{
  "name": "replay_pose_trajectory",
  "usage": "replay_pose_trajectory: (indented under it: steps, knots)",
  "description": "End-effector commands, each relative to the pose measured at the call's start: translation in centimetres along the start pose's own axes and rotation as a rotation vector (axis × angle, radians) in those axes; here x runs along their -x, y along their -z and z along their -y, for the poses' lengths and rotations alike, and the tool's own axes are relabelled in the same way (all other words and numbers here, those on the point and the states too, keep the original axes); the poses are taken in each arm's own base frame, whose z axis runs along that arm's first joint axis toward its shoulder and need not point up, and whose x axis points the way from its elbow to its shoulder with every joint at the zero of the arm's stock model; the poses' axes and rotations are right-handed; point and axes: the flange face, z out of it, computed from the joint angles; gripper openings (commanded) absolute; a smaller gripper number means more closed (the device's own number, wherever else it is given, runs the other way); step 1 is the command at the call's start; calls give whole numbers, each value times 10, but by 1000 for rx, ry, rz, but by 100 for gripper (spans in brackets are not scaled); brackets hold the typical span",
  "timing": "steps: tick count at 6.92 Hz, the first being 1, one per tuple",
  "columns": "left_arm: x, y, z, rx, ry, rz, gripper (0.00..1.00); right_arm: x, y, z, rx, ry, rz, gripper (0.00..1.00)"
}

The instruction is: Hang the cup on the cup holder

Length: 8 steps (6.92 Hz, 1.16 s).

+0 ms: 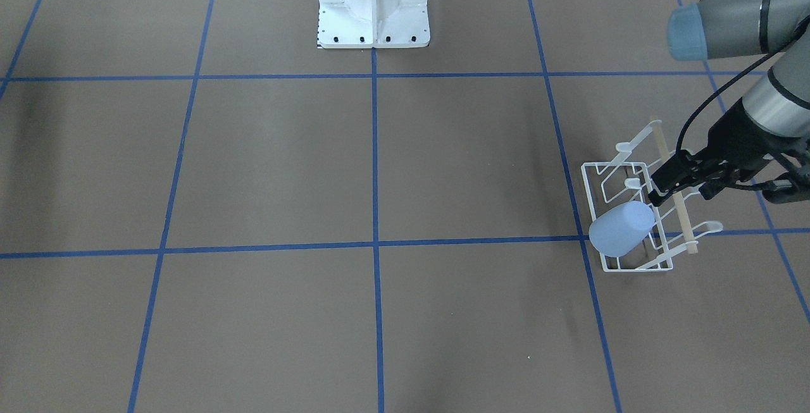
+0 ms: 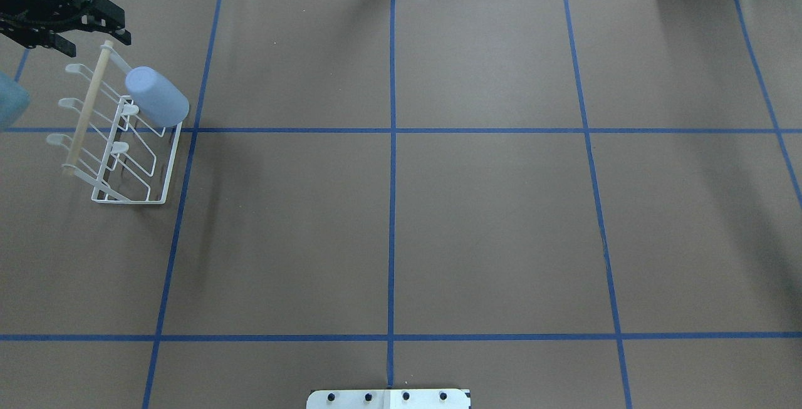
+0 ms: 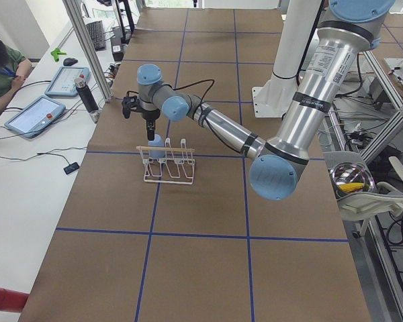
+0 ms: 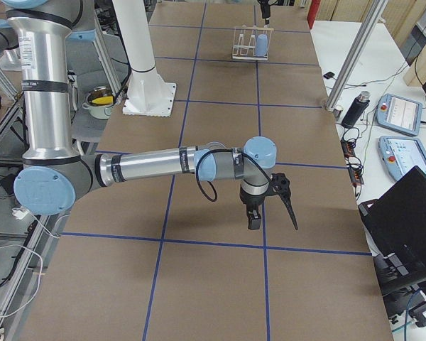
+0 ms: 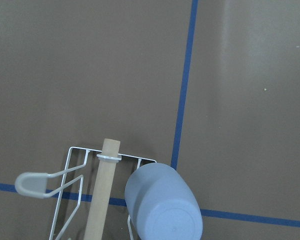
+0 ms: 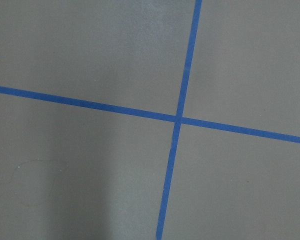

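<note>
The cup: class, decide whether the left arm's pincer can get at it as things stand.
Probably yes. The left pincer hangs open by the end of the cup holder, close to the cup, which sits on an end prong with its sides uncovered. Only the wooden rod lies near the path.

Cup (image 1: 622,229): pale blue, smooth and matt, plastic by its look. Cup holder (image 5: 30,184): thin wire under a smooth white coating with a slight sheen, topped by a rod (image 5: 104,200) of pale, bare-looking wood with a dull finish. Bench (image 2: 489,221): covered in matt brown paper and crossed by strips of smooth blue tape (image 2: 392,208).
</note>
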Motion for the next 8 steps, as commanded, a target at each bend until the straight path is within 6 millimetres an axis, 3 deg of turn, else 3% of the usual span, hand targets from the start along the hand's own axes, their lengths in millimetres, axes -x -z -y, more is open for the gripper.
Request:
replay_pose_trajectory:
  steps: [1, 2, 3, 4, 5, 6, 7, 8]
  knots:
    - [7, 57, -1, 4, -39, 10, 98, 3, 0, -1, 1, 13, -1, 100]
    - [31, 86, 2, 18, -102, 61, 98, 7, -10, -1, 20, 20, 5, 100]
    - [94, 83, -7, 67, -151, 110, 98, 4, -12, -4, 25, 17, 3, 100]
    - [168, 81, 0, 84, -63, 148, 98, -3, -22, -12, 46, 0, 10, 100]
    - [211, 92, 0, 94, -46, 110, 98, -7, -25, -15, 54, -19, 7, 100]
    - [266, 91, -21, 127, -141, 96, 98, -18, -23, -21, 52, -43, 11, 100]
    - [305, 85, -17, 147, -124, 106, 98, -27, -20, -29, 45, -69, 29, 100]
    - [354, 51, -24, 213, -50, 128, 98, -34, -16, -35, 37, -90, 49, 100]
